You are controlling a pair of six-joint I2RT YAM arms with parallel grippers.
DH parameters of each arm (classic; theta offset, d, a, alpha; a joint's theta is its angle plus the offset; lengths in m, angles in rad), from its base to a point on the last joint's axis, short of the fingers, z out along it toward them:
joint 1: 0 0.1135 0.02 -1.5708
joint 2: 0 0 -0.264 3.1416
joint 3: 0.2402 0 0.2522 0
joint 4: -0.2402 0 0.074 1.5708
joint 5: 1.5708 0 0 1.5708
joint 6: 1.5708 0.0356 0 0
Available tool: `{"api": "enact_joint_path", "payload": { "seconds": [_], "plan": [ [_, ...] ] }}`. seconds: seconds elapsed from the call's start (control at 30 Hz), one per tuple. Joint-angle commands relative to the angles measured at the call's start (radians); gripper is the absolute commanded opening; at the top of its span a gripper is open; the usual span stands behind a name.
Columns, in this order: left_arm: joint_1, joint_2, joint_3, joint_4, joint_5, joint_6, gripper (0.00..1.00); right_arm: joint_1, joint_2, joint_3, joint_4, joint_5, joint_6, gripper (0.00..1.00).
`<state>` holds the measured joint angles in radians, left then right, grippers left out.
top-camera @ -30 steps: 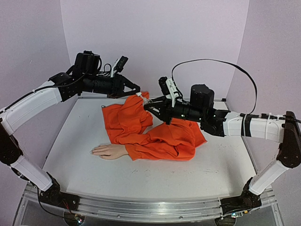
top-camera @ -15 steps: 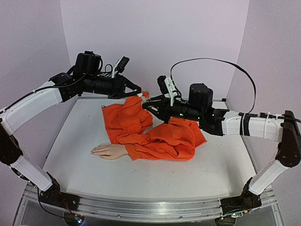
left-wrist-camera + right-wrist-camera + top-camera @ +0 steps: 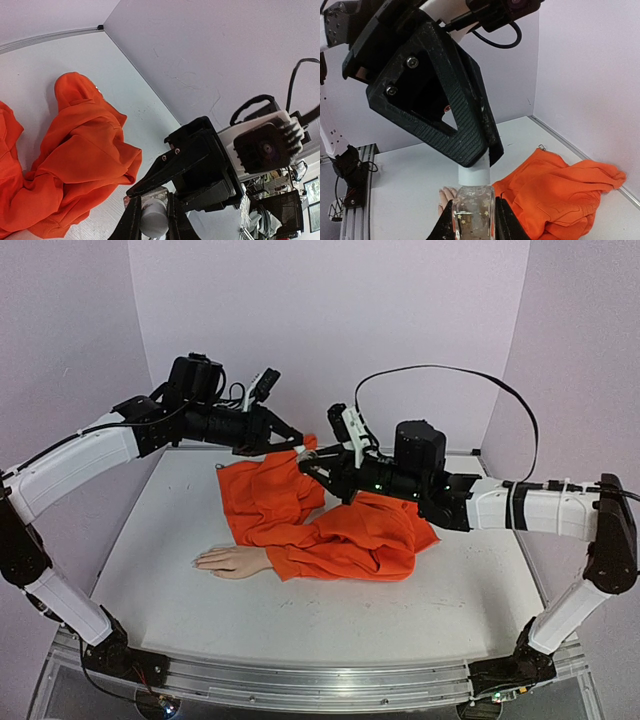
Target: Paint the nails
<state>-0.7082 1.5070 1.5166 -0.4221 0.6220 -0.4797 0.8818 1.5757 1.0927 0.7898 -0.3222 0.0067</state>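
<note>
Above garment [image 3: 290, 505] — right pincer [image 3: 474, 223] clamps bottle [image 3: 474, 204].

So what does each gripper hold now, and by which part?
Both hold one small bottle. The right gripper grips it by the clear glass body. The left gripper grips the white cap on top.

Bright even light, soft faint shadows, sharp overhead view — wrist views bowed at edges
</note>
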Motion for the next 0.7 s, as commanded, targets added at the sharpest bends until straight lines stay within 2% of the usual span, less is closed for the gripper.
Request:
{"api": "enact_joint_path", "payload": {
  "seconds": [0.0, 0.1, 0.2, 0.33, 0.43, 0.67],
  "plan": [
    [-0.01, 0.025, 0.046, -0.105, -0.096, -0.012, 0.0, 0.072, 0.014, 0.073, 0.179, 0.292, -0.092, 0.0],
    [-0.032, 0.065, 0.08, -0.176, -0.191, -0.025, 0.0, 0.123, 0.065, 0.117, 0.229, 0.557, -0.151, 0.0],
    [-0.045, 0.091, 0.071, -0.2, -0.265, -0.088, 0.0, 0.153, 0.113, 0.148, 0.322, 0.702, -0.204, 0.0],
    [-0.053, 0.116, 0.061, -0.205, -0.313, -0.155, 0.0, 0.187, 0.192, 0.212, 0.43, 0.823, -0.297, 0.0],
    [-0.053, 0.13, 0.062, -0.205, -0.323, -0.189, 0.0, 0.212, 0.255, 0.273, 0.483, 0.863, -0.358, 0.0],
    [-0.053, 0.15, 0.069, -0.205, -0.302, -0.221, 0.0, 0.214, 0.302, 0.328, 0.511, 0.798, -0.365, 0.0]
  ]
}}
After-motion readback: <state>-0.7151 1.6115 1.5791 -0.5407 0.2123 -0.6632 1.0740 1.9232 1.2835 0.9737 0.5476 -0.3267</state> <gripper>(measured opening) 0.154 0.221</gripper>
